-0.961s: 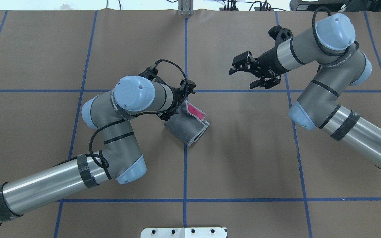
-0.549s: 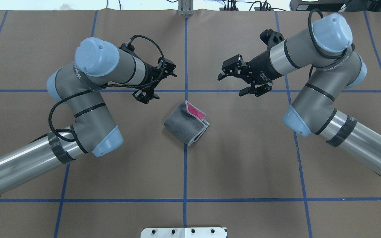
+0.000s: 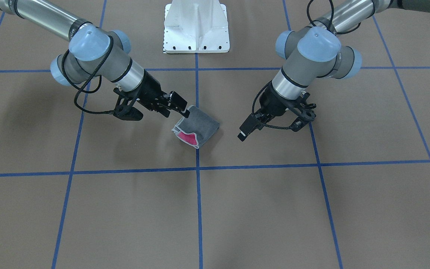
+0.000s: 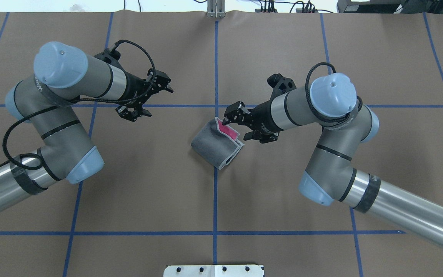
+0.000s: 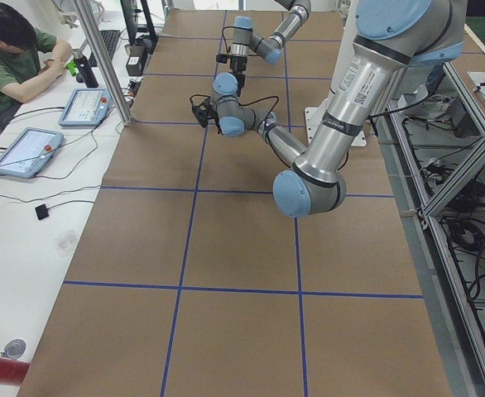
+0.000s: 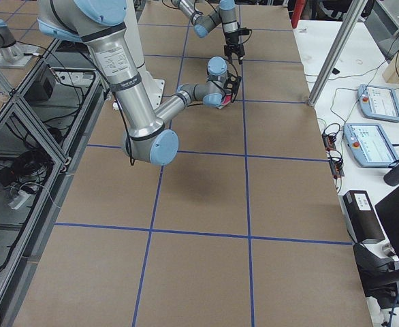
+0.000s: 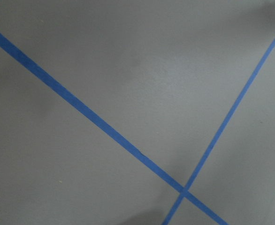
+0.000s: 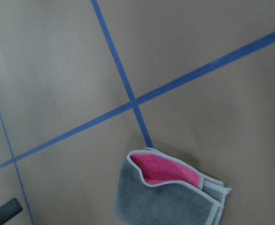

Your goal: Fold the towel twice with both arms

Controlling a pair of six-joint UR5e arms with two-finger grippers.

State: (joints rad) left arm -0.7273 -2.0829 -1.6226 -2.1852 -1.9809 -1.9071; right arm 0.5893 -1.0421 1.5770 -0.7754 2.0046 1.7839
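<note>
The towel (image 4: pixel 214 145) lies folded at the table's middle on a blue tape line, just short of the cross. Its dark grey face is outward and a pink patch (image 4: pixel 227 130) shows at the open far corner. It also shows in the front view (image 3: pixel 200 125) and in the right wrist view (image 8: pixel 170 197). My right gripper (image 4: pixel 241 126) is open and hovers right beside the pink corner; I cannot tell whether it touches the cloth. My left gripper (image 4: pixel 155 100) is open and empty, well to the left of the towel. The left wrist view shows only table and tape.
Brown paper covers the table (image 4: pixel 283 192), marked with a blue tape grid (image 4: pixel 215 200). The white bolted pedestal (image 3: pixel 196 30) stands at the robot's edge. An operator (image 5: pixel 15 58) sits with tablets beyond the far edge.
My left gripper, which was at the towel's left edge, has pulled away up and to the left, empty. My right gripper has swung down and in to the towel's pink corner. The towel has not moved.
</note>
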